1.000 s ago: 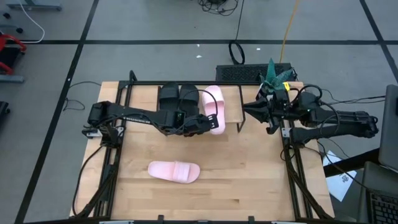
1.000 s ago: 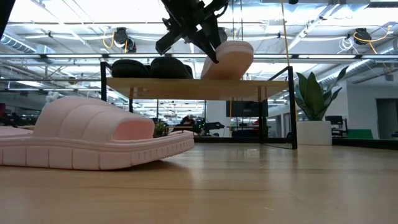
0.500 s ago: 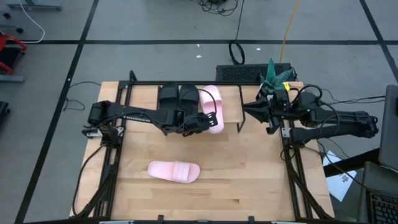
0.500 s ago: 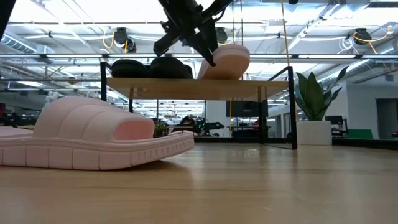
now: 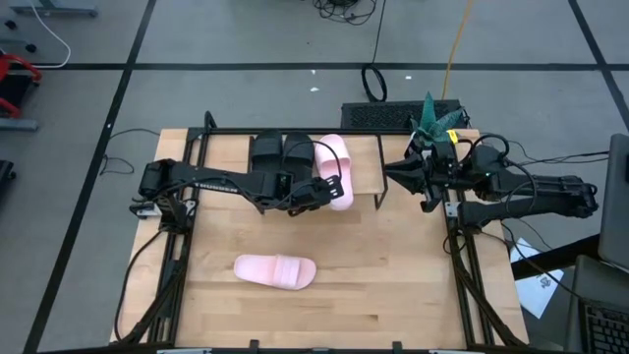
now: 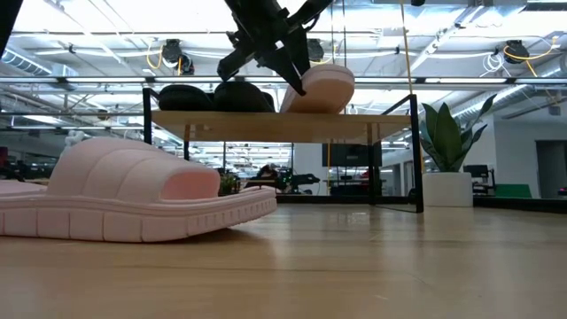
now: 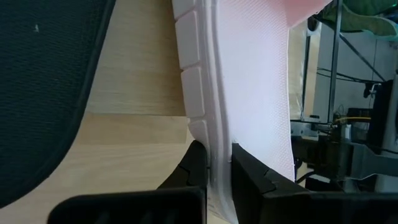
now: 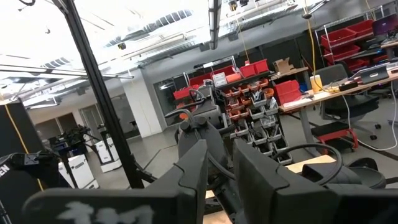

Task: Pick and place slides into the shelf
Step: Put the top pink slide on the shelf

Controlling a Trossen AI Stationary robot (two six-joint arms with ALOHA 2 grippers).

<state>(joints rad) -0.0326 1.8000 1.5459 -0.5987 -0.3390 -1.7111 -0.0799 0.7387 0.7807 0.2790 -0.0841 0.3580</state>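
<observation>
shelf [image 5: 366, 167] top | left end effector [image 5: 327, 193] reaching down at a slant, pinching pink slide [image 5: 337, 169] edge

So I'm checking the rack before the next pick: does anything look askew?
Yes. The pink slide on the shelf sits tilted, one end raised, with the left tool pinching its sole edge. The two black slides beside it lie flat.
</observation>
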